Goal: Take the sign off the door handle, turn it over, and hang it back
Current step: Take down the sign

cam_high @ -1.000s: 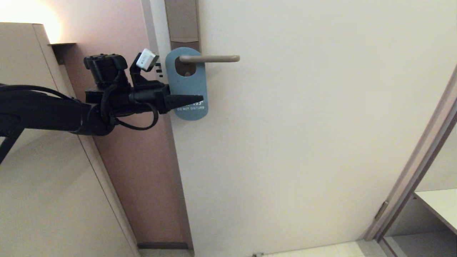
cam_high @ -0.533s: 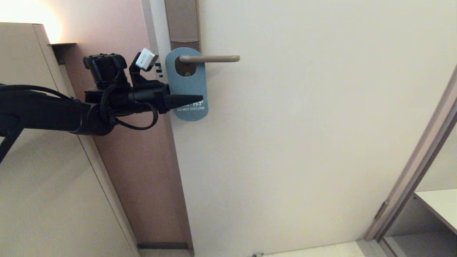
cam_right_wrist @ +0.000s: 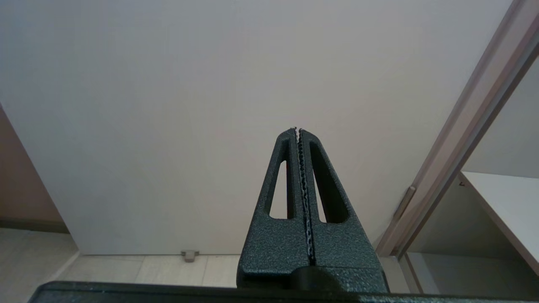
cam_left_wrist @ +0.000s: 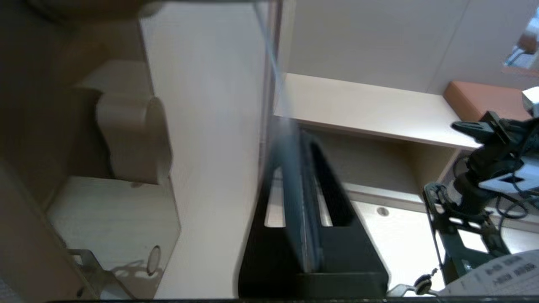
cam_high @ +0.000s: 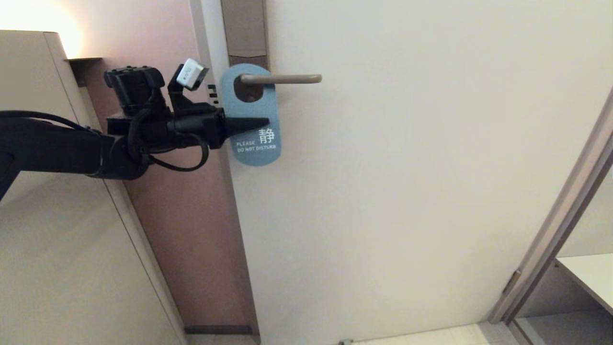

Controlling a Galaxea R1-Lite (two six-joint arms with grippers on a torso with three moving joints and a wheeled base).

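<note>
The sign [cam_high: 251, 110] hangs by its oval hole on the door handle [cam_high: 287, 78], blue face outward, reading "PLEASE DO NOT DISTURB". My left gripper [cam_high: 261, 123] reaches in from the left and is shut on the sign's middle, just above the lettering. In the left wrist view the sign [cam_left_wrist: 290, 176] shows edge-on between the left gripper's [cam_left_wrist: 294, 139] two fingers. The handle's tall plate [cam_high: 243, 28] runs up behind the sign. My right gripper [cam_right_wrist: 297, 129] is shut and empty, facing the lower door, and is out of the head view.
A beige cabinet [cam_high: 38, 191] and a pink wall strip [cam_high: 167, 201] stand left of the door. The door frame [cam_high: 550, 249] and a white shelf [cam_high: 589, 278] lie at the lower right. A door stop [cam_right_wrist: 189, 254] sits on the floor.
My left gripper has moved a little up and to the left. The sign's lower end has swung slightly, and its full lettering now shows below the finger.
</note>
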